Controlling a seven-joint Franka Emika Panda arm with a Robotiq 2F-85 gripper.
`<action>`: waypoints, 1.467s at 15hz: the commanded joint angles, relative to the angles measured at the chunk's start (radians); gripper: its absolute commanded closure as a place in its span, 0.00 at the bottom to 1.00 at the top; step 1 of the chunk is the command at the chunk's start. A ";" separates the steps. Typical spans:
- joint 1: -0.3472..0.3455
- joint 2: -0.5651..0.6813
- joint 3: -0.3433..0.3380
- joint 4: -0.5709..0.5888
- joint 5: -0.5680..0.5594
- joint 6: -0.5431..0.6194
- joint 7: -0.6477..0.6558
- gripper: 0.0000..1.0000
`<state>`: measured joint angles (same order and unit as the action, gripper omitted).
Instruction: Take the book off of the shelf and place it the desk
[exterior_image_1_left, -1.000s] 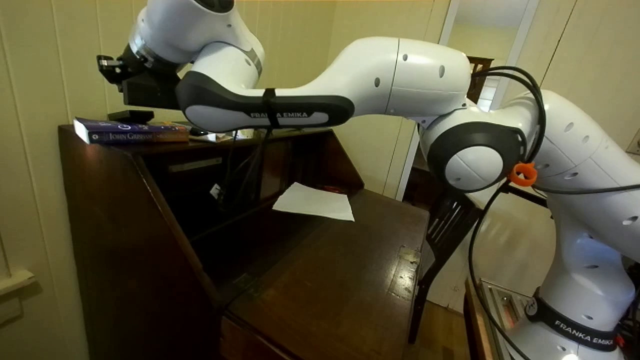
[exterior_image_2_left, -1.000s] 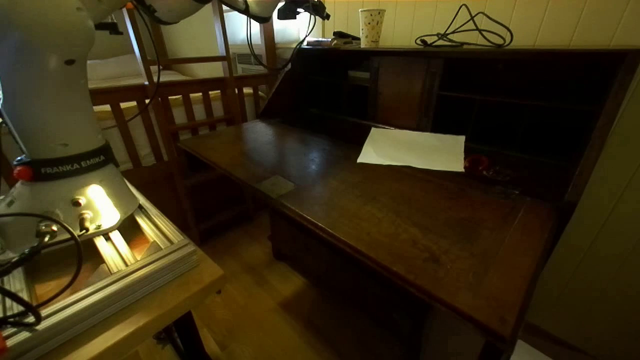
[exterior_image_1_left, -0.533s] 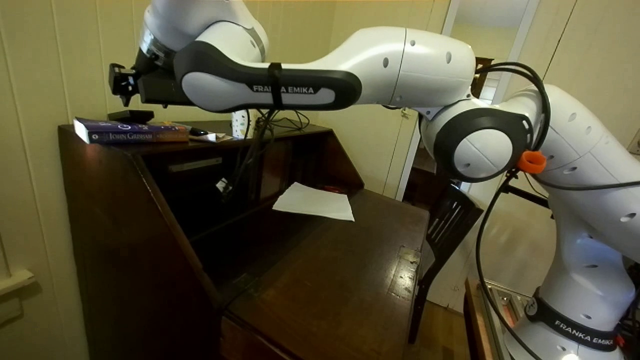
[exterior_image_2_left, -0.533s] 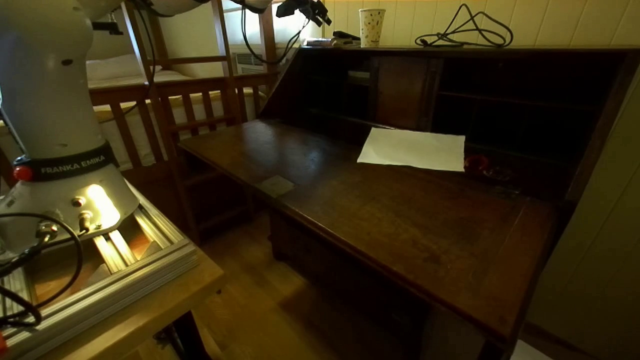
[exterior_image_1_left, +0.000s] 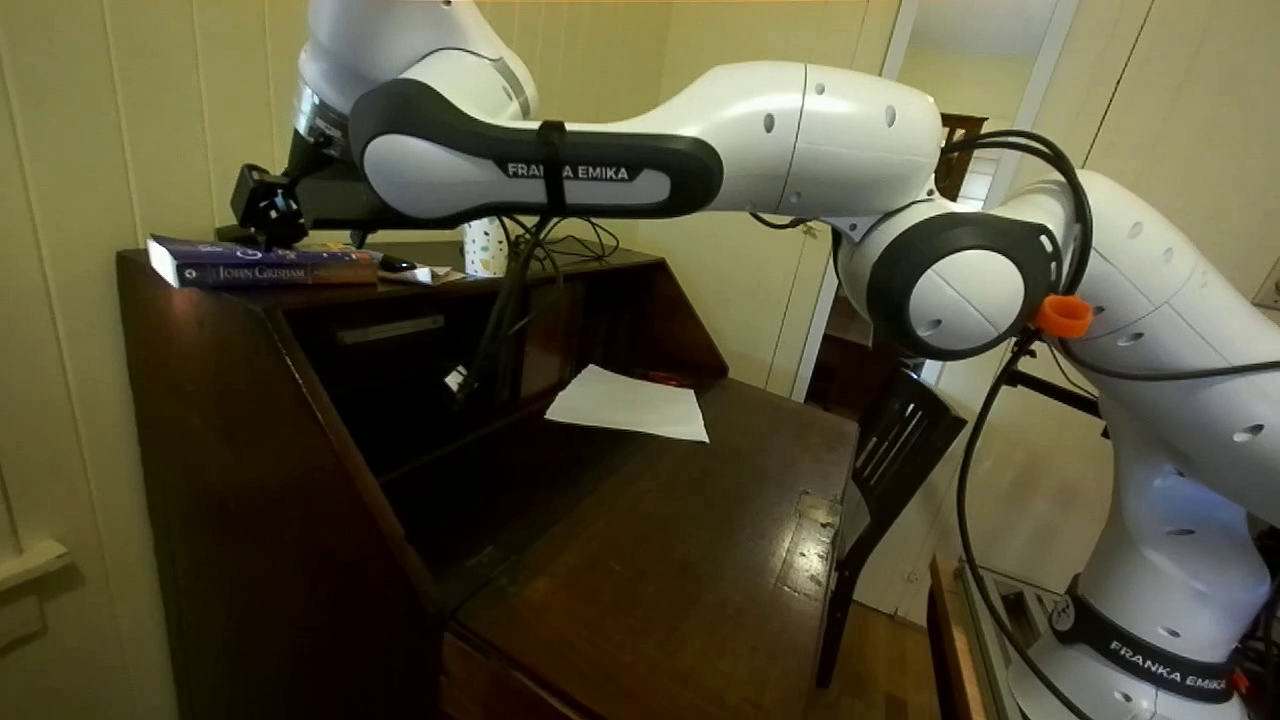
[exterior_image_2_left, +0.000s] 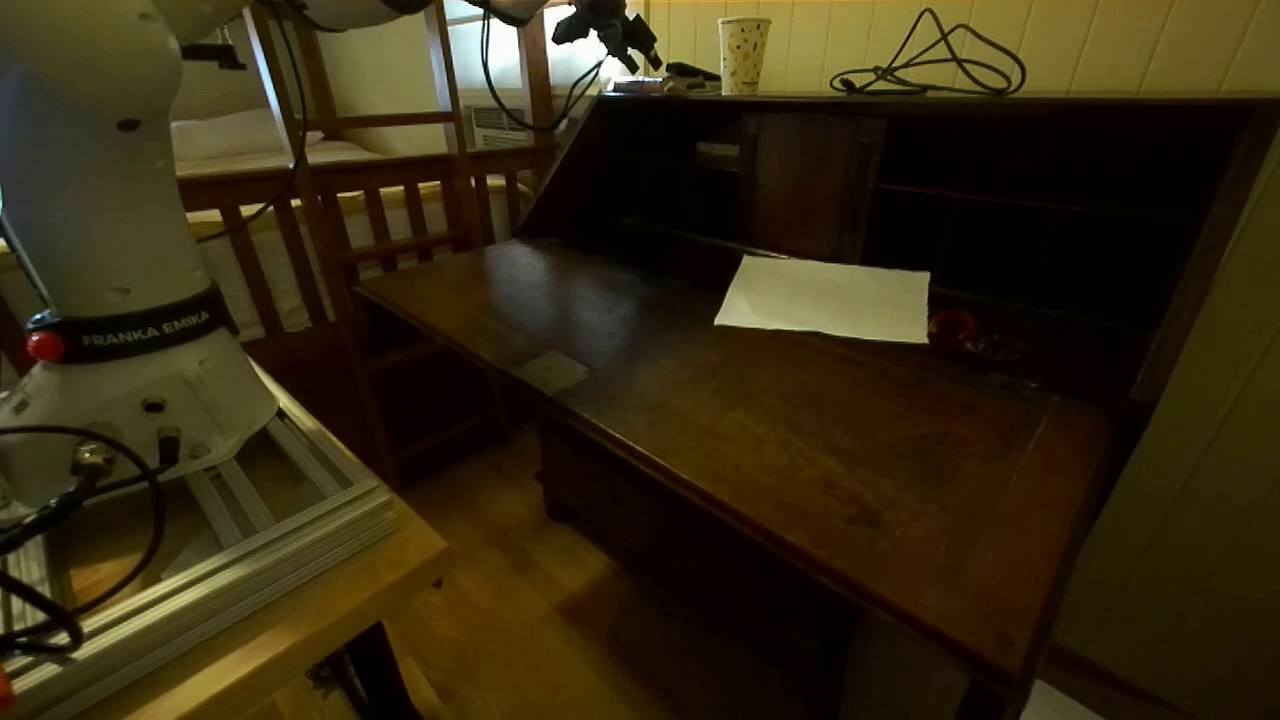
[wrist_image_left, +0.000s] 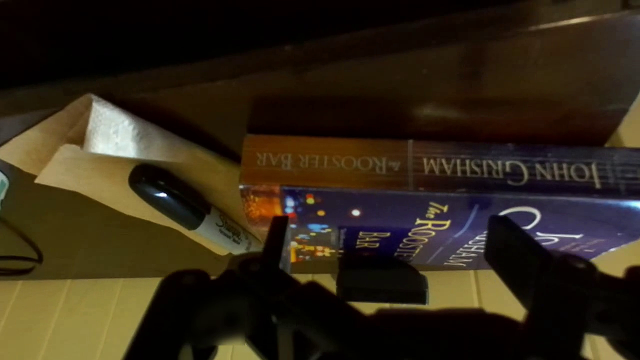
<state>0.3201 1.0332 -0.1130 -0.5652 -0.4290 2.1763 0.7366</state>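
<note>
On the shelf (wrist_image_left: 450, 85), the top board of the dark wooden cabinet, the book (exterior_image_1_left: 270, 272) lies flat. Its purple cover and orange-purple spine fill much of the wrist view. My gripper (wrist_image_left: 387, 225) points down just above the cover, its fingers spread wide with nothing held. Whether the fingertips touch the cover I cannot tell. A flat black object (wrist_image_left: 382, 290) shows between the fingers, at the book's far side. Below the shelf, the desk (exterior_image_1_left: 680, 530) spreads out as a polished brown surface, in both exterior views.
A marker (wrist_image_left: 185, 205) on folded brown paper (wrist_image_left: 150, 135) lies beside the book. Further along the shelf stand a patterned cup (exterior_image_2_left: 744, 55) and a coiled cable (exterior_image_2_left: 930, 65). A white sheet (exterior_image_2_left: 825, 298) rests on the desk. The wall (exterior_image_1_left: 150, 120) rises close behind the shelf.
My gripper has tilted downward, and its fingers have come down close over the book. The jaws have opened wider. Book and desk have not moved.
</note>
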 joint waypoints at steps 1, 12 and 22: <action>-0.021 0.014 0.039 0.025 0.035 0.004 -0.039 0.00; -0.023 0.018 0.035 0.006 0.002 0.141 -0.046 0.00; -0.043 0.044 0.058 -0.014 0.015 0.162 -0.134 0.00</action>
<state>0.2903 1.0724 -0.0739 -0.5695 -0.4269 2.3460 0.6488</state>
